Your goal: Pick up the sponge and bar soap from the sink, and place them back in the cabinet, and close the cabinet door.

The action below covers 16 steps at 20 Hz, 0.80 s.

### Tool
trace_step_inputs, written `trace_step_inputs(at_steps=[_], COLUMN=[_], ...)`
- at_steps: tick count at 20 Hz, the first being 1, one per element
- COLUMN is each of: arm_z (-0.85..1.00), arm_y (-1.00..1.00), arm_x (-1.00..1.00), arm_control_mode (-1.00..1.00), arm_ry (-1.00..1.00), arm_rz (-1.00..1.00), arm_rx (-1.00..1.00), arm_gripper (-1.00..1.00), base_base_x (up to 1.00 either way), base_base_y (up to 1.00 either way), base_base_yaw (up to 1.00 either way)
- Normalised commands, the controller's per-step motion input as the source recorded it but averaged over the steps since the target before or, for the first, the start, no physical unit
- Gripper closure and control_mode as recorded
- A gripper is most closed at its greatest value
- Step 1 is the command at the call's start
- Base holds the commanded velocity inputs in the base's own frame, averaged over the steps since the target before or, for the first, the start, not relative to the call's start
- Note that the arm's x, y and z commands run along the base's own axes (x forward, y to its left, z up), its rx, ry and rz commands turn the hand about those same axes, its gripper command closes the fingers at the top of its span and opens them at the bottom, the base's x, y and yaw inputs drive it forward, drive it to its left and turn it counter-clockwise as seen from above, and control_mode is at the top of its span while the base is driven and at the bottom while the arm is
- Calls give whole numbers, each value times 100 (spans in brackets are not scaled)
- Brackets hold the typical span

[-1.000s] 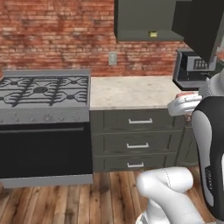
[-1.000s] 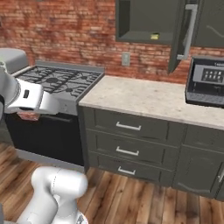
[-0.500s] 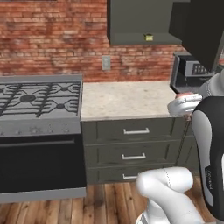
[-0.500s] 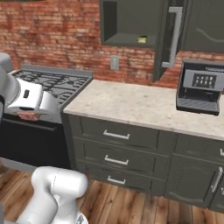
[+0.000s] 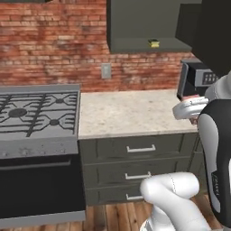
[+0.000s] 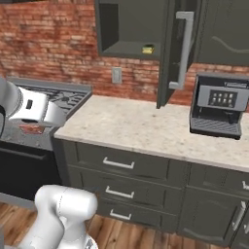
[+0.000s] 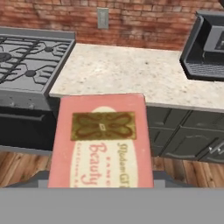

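Yellow sponge (image 6: 148, 49) on shelf of open cabinet (image 6: 133, 29)

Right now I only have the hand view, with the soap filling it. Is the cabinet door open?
Observer: Yes, the cabinet door stands swung out over the counter.
Operator: Is the sponge put away?
Observer: Yes, the sponge lies on the bottom shelf of the cabinet, near the front edge.
Operator: Where does the bar soap have to go?
Observer: Up and left of the coffee machine; the open cabinet hangs there.
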Motion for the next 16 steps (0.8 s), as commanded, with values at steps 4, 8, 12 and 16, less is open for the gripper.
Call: trace_step_inputs(at_steps=[4, 8, 12, 16], arm_z=[0, 0, 0, 0], arm_y=[0, 0, 0, 0], arm_x=[0, 0, 0, 0], arm_control_mode=[100, 100, 100, 100], arm_ry=[0, 0, 0, 0], arm_rz=[0, 0, 0, 0], arm_rx=[0, 0, 0, 0], arm_gripper=[100, 100, 100, 100], base_base_x=[53, 48, 32, 26], base_base_y=[-24, -20, 0, 1], base_base_yaw=[-8, -11, -14, -20])
